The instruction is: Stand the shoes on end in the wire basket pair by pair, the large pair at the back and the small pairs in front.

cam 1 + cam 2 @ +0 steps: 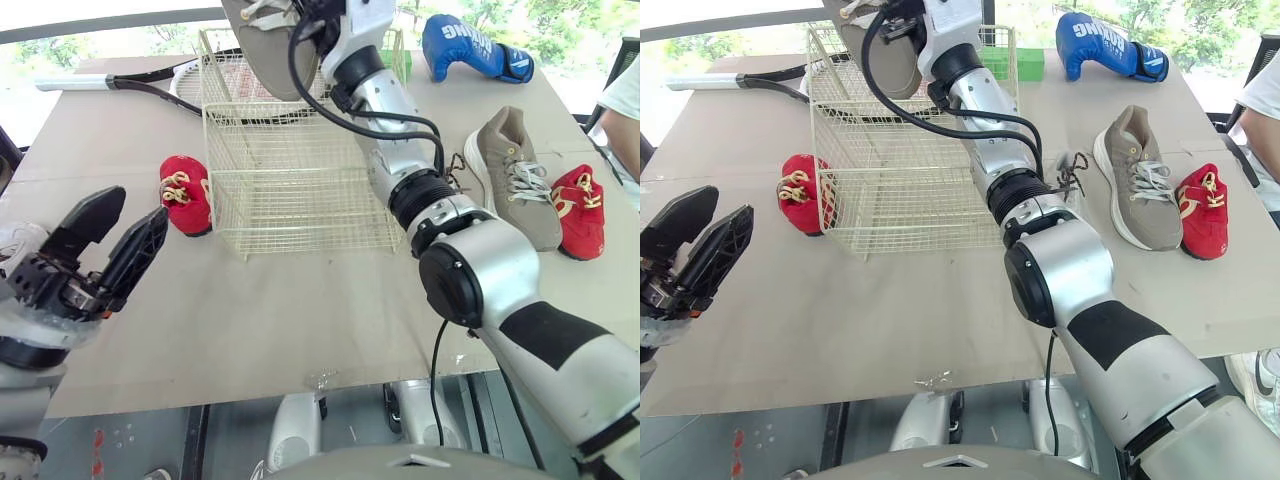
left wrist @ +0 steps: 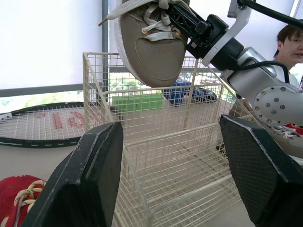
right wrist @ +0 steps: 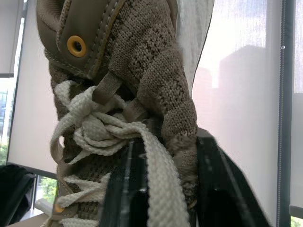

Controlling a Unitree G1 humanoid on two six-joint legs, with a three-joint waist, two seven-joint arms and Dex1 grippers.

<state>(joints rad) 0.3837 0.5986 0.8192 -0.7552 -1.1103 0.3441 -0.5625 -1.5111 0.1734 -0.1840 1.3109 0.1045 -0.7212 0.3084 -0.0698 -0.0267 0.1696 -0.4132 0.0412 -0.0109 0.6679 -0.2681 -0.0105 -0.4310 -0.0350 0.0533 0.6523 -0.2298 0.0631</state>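
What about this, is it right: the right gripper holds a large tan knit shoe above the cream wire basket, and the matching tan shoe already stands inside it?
Not quite. The right gripper does hold the large tan knit shoe above the cream wire basket, but the matching tan shoe lies on the table, right of the basket; the left eye view shows it.
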